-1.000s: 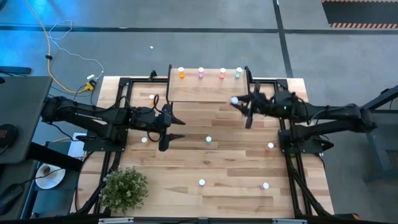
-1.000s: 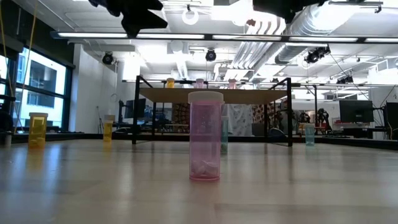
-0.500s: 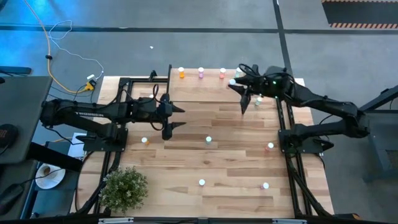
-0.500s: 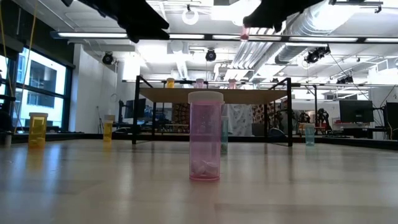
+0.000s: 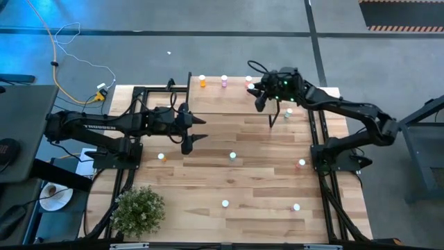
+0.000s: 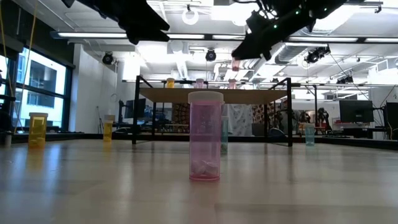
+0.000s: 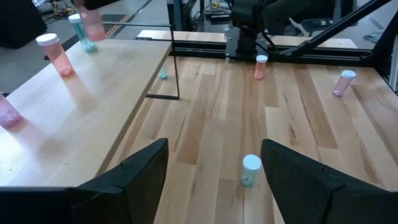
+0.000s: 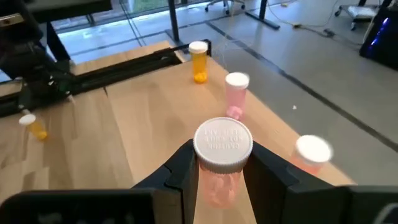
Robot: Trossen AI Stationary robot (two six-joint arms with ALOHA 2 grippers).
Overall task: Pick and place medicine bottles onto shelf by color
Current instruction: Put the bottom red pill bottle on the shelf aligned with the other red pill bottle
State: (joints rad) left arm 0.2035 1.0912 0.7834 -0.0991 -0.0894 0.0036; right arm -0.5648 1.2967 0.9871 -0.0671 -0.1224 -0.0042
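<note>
The right gripper (image 5: pixel 259 96) is up in the air over the shelf (image 5: pixel 229 97), near the shelf's right end. Its two dark fingers (image 8: pixel 180 168) are clamped on a pink bottle (image 8: pixel 222 163) with a white cap. The bottle hangs between the fingers and does not touch the wood. On the shelf's back edge stands a row of little bottles: an orange bottle (image 5: pixel 202 81) close to the left end, then a pink-purple bottle (image 5: pixel 225 82), then a red bottle (image 5: pixel 248 82) next to the right gripper. In the left wrist view a green bottle (image 7: pixel 79 29) stands at the shelf's far end. The left gripper (image 5: pixel 196 130) is over the table (image 5: pixel 208 201), just off the shelf's front left corner. Its fingers (image 7: pixel 134 174) are wide apart and hold nothing. More bottles stand on the table. One pale green bottle (image 7: pixel 250 170) is in the middle, right ahead of the left gripper. Others stand near the front edge and the right edge. A small green plant (image 5: pixel 139 208) sits at the table's front left corner.
</note>
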